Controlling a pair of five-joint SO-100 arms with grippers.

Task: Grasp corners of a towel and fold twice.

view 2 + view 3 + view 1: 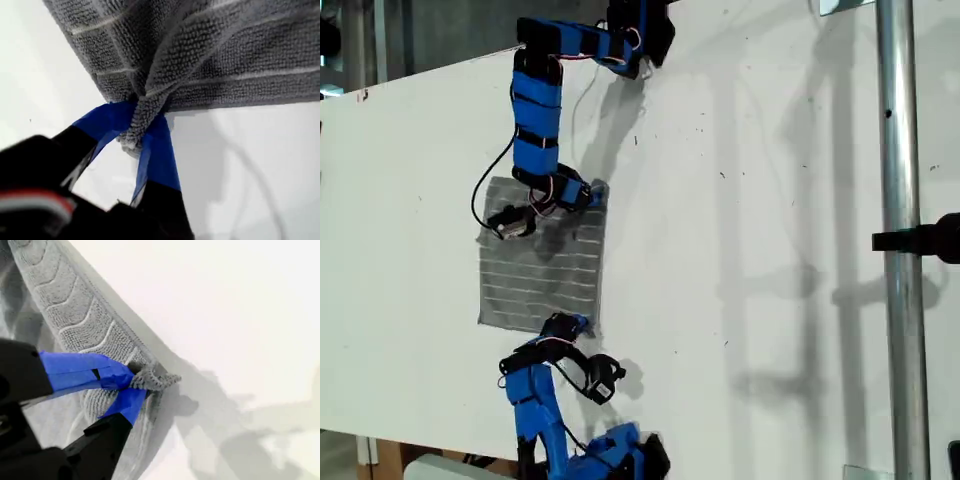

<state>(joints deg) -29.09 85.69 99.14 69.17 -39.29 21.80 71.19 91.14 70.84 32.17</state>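
The grey striped towel (540,270) lies spread on the white table (750,250), towards the exterior view's left. My first gripper (568,325) reaches in from the near edge and is shut on the towel's near corner on the exterior view's right; its blue-taped fingers (160,150) pinch a bunched tip of the towel (225,55). My second gripper (592,193) comes from the far side, its wrist over the cloth. It is shut on the far corner on the same side, where blue fingertips (80,370) squeeze a small tuft at the hem of the towel (80,320).
A vertical metal pole (898,240) with a black clamp (920,240) stands at the exterior view's right. Black cables loop beside both arms (480,195) (595,380). Bare white tabletop spreads to the exterior view's right of the towel.
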